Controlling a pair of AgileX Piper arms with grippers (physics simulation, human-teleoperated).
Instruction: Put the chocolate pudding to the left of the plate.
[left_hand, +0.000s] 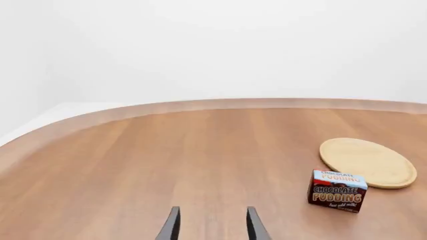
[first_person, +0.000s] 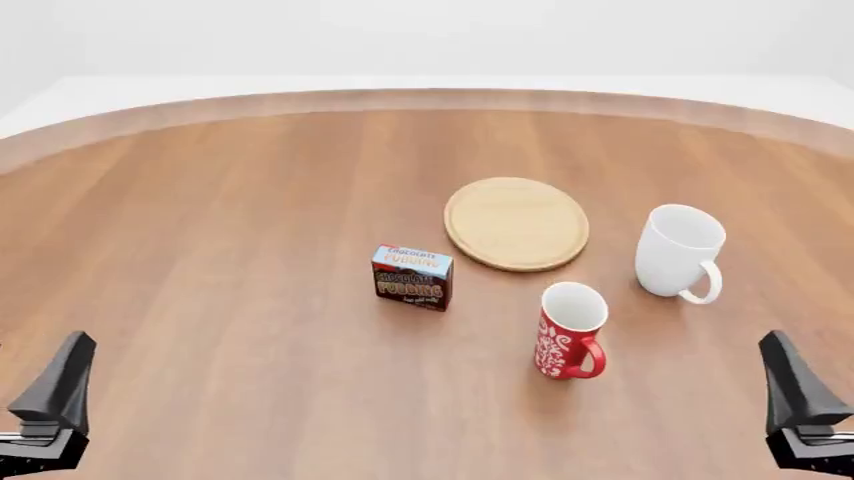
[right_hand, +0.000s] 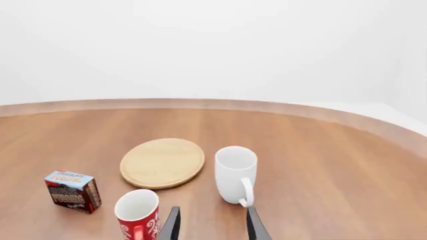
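Chocolate pudding (first_person: 412, 277) stands upright on the wooden tabletop (first_person: 214, 250), front face toward the arms, just off the plate (first_person: 517, 223) on its near-left side; close to the rim but a thin gap shows in the front view, so not touching. Plate lies flat around the middle of the tabletop. White mug (first_person: 679, 251) is upright to the right of the plate, handle toward the near side, slightly apart from the rim. Red patterned mug (first_person: 570, 330) is upright nearer the arms, between pudding and white mug, handle to the right, clear of both. Left hand (left_hand: 212, 226) is released: two dark fingers apart with bare tabletop between them, nothing held; it sits well back from the pudding, which shows off to one side in the left wrist view next to the plate. Right hand (right_hand: 213, 225) is also released, fingers spread and gripping nothing, with the red mug's rim just beside one finger and the white mug beyond the other in its wrist view. In the front view both arms show only at the bottom corners, well apart from all four objects.
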